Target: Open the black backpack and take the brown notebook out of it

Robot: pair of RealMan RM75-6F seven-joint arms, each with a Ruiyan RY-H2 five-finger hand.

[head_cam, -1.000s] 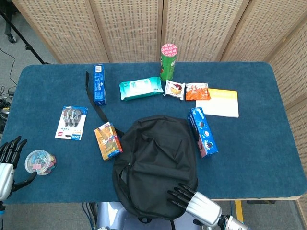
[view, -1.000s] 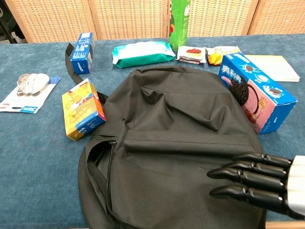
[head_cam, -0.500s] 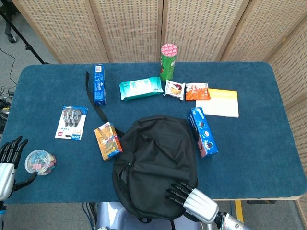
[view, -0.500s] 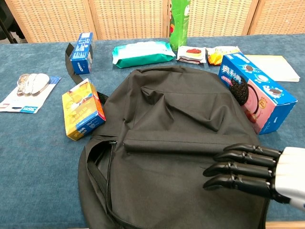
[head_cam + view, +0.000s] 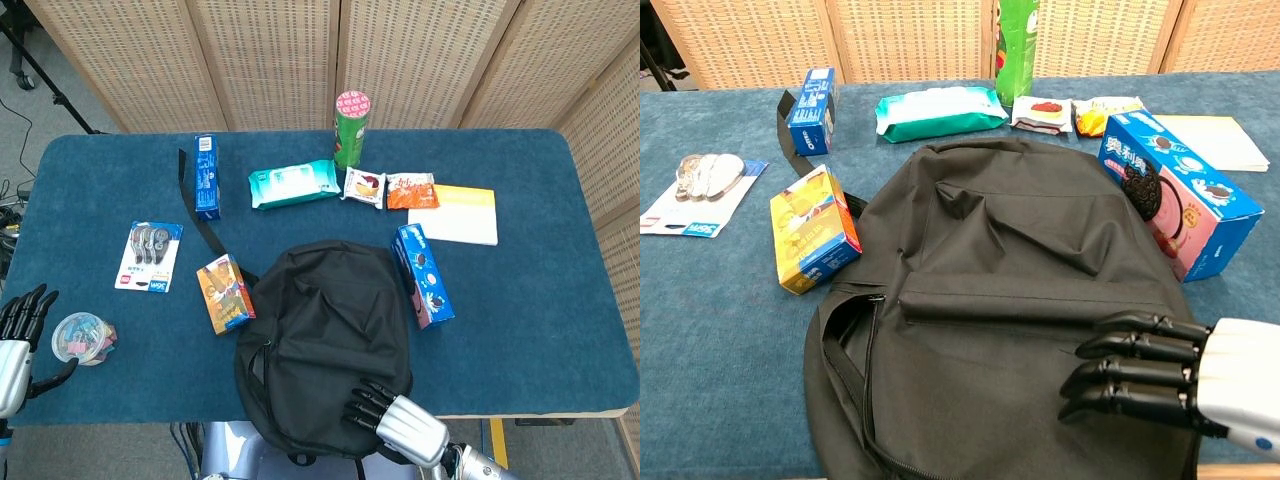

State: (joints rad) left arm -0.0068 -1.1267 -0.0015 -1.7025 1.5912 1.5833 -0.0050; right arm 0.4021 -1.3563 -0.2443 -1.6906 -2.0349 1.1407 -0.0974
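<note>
The black backpack [image 5: 325,335] [image 5: 1020,300] lies flat at the near middle of the blue table, hanging a little over the front edge. Its zipper [image 5: 868,370] on the left side is partly undone, showing a dark gap. No brown notebook shows. My right hand [image 5: 385,415] [image 5: 1160,370] rests on the bag's near right part, fingers extended leftward and a little apart, holding nothing. My left hand [image 5: 18,335] hovers at the table's near left corner, fingers spread, empty; the chest view does not show it.
An orange snack box [image 5: 224,293] sits left of the bag, a blue cookie box [image 5: 422,275] right of it. Behind are wet wipes [image 5: 293,184], a green can [image 5: 350,128], snack packs [image 5: 390,189], a yellow pad [image 5: 455,213], a blue box [image 5: 206,176]. A clip jar [image 5: 80,338] stands beside my left hand.
My right hand has slid leftward across the backpack's near right part, and its fingers have bent down slightly. My left hand has not moved.
</note>
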